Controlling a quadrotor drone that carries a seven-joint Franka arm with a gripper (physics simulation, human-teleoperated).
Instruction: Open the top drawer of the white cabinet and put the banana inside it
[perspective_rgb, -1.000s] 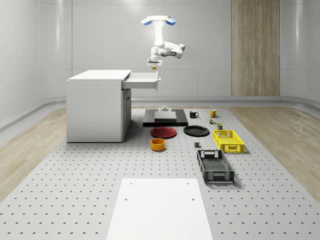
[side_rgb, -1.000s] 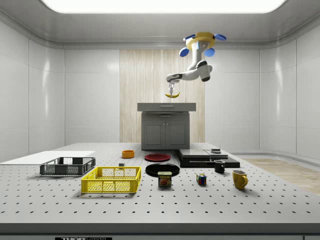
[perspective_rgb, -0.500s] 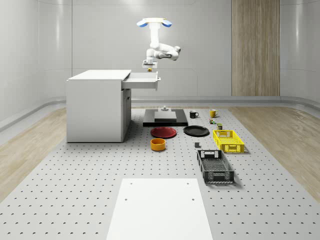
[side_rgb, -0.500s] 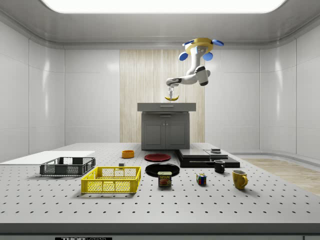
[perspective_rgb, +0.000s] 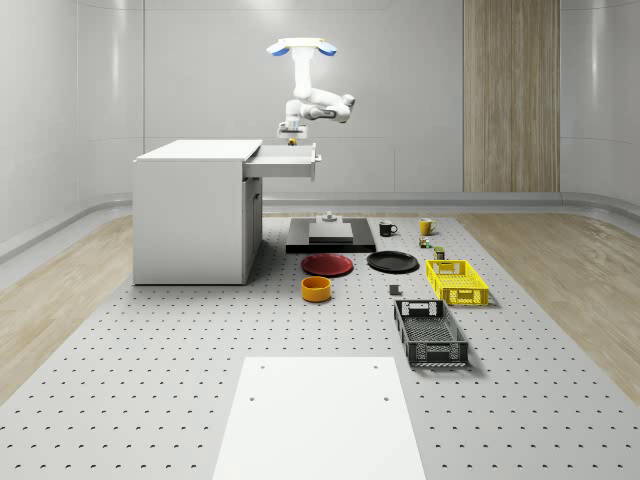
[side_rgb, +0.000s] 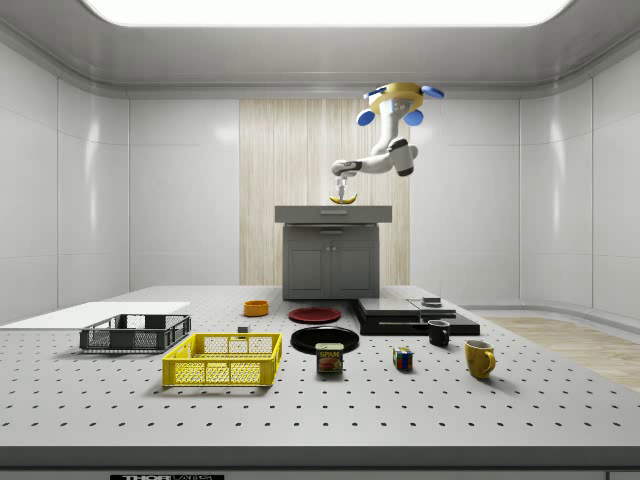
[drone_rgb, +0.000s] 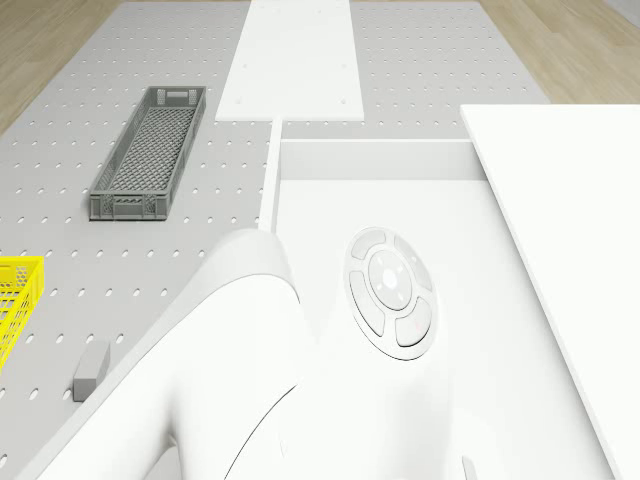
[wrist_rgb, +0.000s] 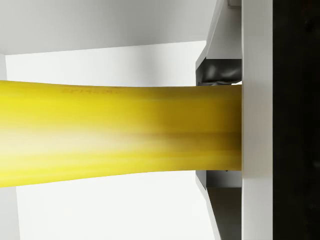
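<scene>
The white cabinet (perspective_rgb: 195, 215) stands at the whole-scene view's left with its top drawer (perspective_rgb: 285, 160) pulled out. The drone (perspective_rgb: 300, 47) hovers above the open drawer. Its arm bends down to the gripper (perspective_rgb: 290, 131), which is shut on the yellow banana (perspective_rgb: 292, 141) just above the drawer's rim. In the side view the banana (side_rgb: 343, 199) hangs under the gripper (side_rgb: 343, 187), right over the cabinet top (side_rgb: 333, 212). The wrist view has the banana (wrist_rgb: 120, 132) lying crosswise against one finger (wrist_rgb: 252, 125), with the white drawer floor behind. In the drone view the arm (drone_rgb: 250, 370) reaches over the drawer's inside (drone_rgb: 400, 200).
On the floor beside the cabinet lie a red plate (perspective_rgb: 328, 264), a black plate (perspective_rgb: 392, 262), an orange bowl (perspective_rgb: 316, 288), a yellow crate (perspective_rgb: 456, 281), a grey crate (perspective_rgb: 430, 333), two mugs and a black platform (perspective_rgb: 330, 236). A white slab (perspective_rgb: 320, 415) lies at the front.
The drone and arm have shifted to the whole-scene view's left, toward the cabinet. The held banana has come lower, from higher up near the drawer's front to just above the drawer.
</scene>
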